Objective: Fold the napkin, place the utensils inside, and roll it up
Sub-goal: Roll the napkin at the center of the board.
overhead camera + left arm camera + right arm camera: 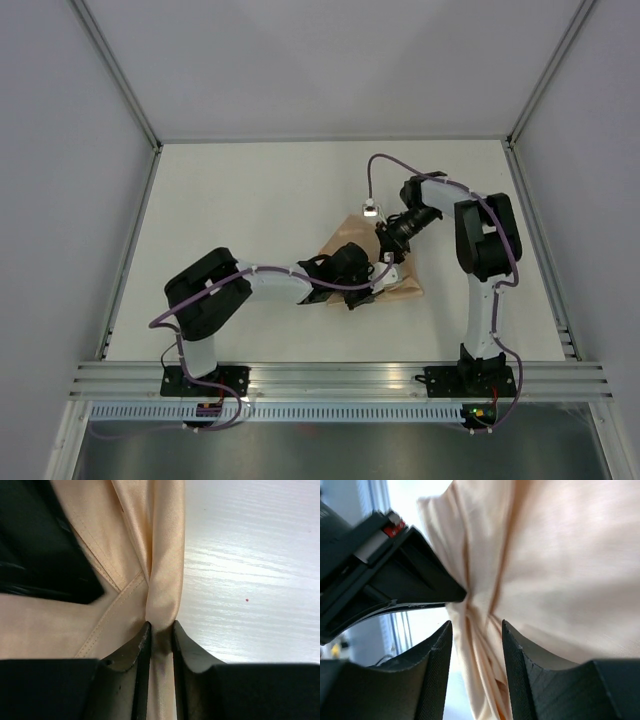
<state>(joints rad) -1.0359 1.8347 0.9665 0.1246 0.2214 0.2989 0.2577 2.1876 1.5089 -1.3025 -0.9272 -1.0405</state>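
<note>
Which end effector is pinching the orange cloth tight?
The left end effector: its jaws are squeezed onto a bunched fold of the napkin. The right end effector has its jaws apart, cloth loose between them.

Plain light orange-tan napkin (165, 555), white faintly grained table (250, 580), black left gripper (160, 630), black right gripper (476, 627); purple cables (370, 175)

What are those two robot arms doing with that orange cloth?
They are working on the napkin, which lies crumpled on the white table. The left gripper is pinching a bunched-up fold of it. The right gripper has its jaws apart with cloth between them, so it looks loose there. No utensils are in sight.
</note>
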